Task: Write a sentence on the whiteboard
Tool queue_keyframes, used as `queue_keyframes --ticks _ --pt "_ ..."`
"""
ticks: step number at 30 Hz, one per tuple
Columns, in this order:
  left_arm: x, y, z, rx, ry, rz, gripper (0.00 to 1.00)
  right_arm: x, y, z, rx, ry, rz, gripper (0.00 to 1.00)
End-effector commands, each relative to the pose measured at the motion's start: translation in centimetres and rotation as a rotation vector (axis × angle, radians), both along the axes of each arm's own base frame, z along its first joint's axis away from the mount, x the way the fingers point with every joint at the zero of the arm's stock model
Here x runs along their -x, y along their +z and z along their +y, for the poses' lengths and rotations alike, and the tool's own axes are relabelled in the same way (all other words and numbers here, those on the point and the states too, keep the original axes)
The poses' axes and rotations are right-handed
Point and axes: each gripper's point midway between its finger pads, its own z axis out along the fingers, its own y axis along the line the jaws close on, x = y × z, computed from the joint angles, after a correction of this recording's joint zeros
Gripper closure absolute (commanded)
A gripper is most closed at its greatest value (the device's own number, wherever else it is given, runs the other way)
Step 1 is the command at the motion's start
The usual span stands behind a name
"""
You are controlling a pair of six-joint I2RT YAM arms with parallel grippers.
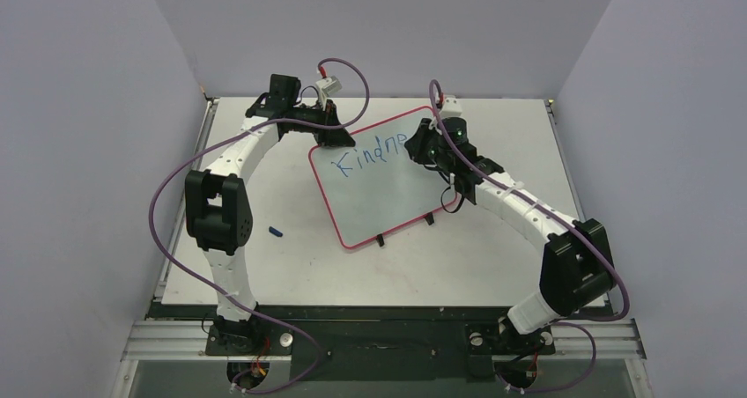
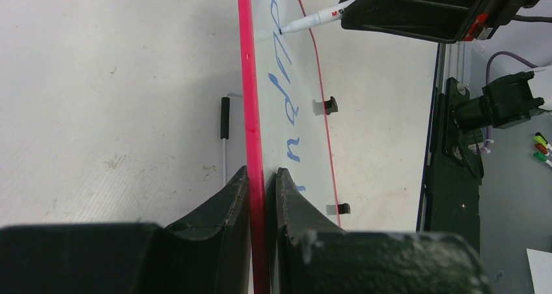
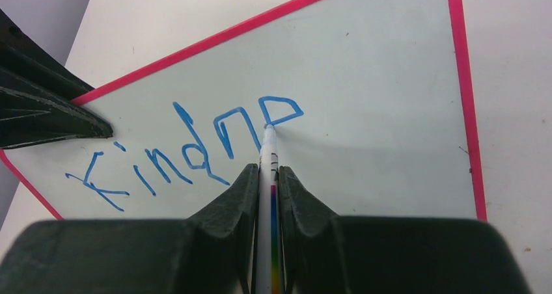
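From above, the whiteboard (image 1: 388,200) lies skewed on the counter (image 1: 291,270), left hand (image 1: 338,136) at its far corner, right hand (image 1: 419,148) over the sentence (image 1: 366,158). A small blue piece (image 1: 276,232) lies well in front of the left hand, nearer the robot's base, obstructing nothing. Left wrist: that hand is clamped on the red rim (image 2: 250,112), and a slip could let the board swivel under the marker (image 2: 312,22). Right wrist: the right hand grips the marker, tip on the last letter just ahead, so any swivel would spoil the stroke.

Bright, even, diffuse light; faint soft shadows; wrist views' near foreground slightly soft.
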Motion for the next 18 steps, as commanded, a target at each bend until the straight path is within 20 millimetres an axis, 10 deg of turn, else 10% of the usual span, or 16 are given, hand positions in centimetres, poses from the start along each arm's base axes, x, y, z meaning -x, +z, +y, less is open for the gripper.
queue_keyframes --ticks 1,18 --pt "1.3 1.7 -1.5 0.023 -0.101 -0.103 1.0 1.1 -0.9 -0.2 -0.004 0.0 0.02 1.0" --pt "1.3 1.9 -1.5 0.022 -0.102 -0.109 1.0 0.7 0.5 -2.6 0.044 -0.084 -0.01 1.0"
